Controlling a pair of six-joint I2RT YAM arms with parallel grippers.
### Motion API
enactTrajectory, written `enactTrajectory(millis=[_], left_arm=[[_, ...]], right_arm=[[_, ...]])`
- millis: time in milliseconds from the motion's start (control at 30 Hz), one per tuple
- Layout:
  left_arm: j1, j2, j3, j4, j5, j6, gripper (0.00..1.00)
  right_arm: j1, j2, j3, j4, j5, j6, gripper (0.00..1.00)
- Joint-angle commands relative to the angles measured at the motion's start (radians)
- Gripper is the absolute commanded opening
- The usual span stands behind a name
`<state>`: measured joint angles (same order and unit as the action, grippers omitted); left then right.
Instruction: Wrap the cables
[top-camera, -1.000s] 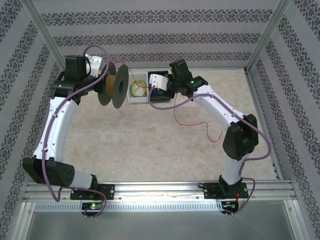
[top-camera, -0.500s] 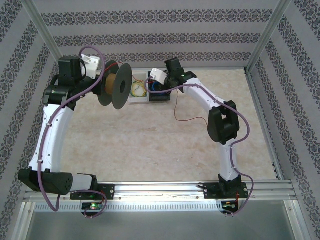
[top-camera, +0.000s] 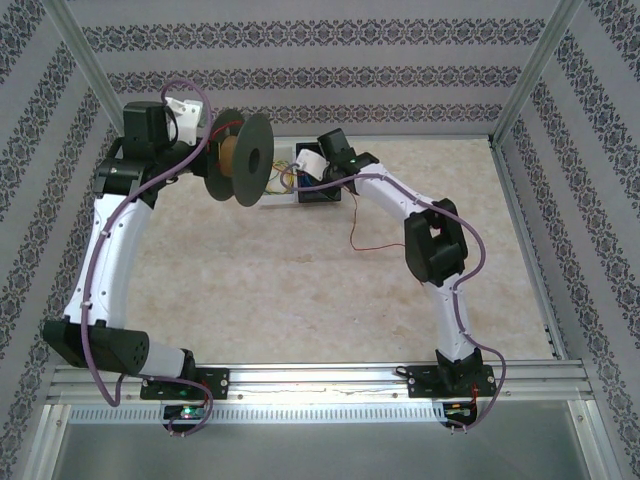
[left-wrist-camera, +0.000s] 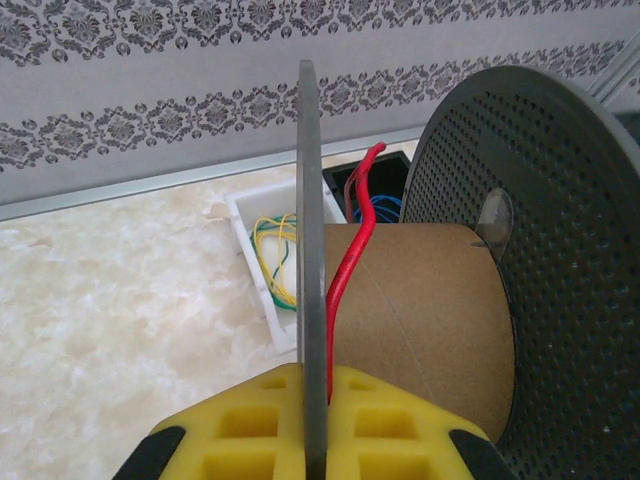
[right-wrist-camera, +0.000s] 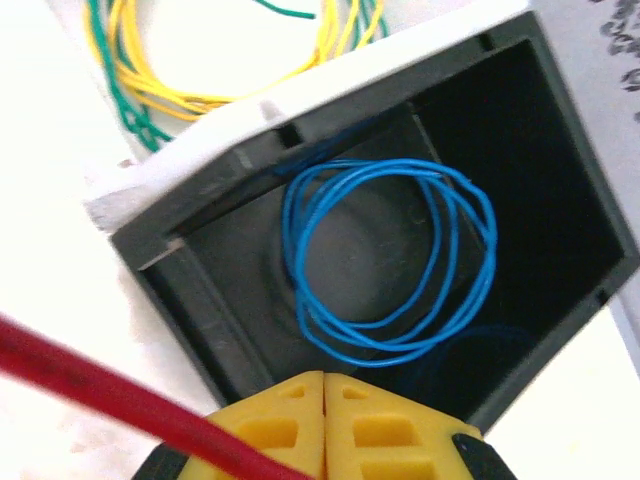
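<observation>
Left wrist view: left hand (left-wrist-camera: 315, 405) is clamped on the spool flange (left-wrist-camera: 308, 200), and the red wire (left-wrist-camera: 345, 270) just beyond it crosses a near-bare cardboard core (left-wrist-camera: 420, 310). The right hand (right-wrist-camera: 325, 420), fingers together, seems to pinch the wire, with slack trailing below onto the surface (top-camera: 250, 290). Winding looks barely begun.

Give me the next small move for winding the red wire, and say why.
Probably carry the right gripper round the cardboard core to lay a turn. The left gripper clamps the spool's flange, the red wire crosses the core as a single strand, and the shut right gripper, wire at its fingers, hangs over the black bin.
</observation>
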<state>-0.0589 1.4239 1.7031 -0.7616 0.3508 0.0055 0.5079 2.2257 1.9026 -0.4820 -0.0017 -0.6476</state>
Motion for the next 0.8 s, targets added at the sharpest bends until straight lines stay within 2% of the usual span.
enactTrajectory(millis=[0,400,767], left_arm=[[-0.003,0.01,0.082,0.18,0.042,-0.07,0.0],[0.001,0.124,0.092,0.344,-0.098,-0.186,0.0],[-0.073,0.211,0.113,0.293,-0.252,-0.095,0.0]], right_arm=[[0.031,-0.003,-0.022,-0.035,0.053,0.068,0.0],[0.168,-0.075,-0.071,-0.039,0.082,0.086,0.0],[0.262,-0.207,-0.035,-0.088,0.078,-0.02,0.0]])
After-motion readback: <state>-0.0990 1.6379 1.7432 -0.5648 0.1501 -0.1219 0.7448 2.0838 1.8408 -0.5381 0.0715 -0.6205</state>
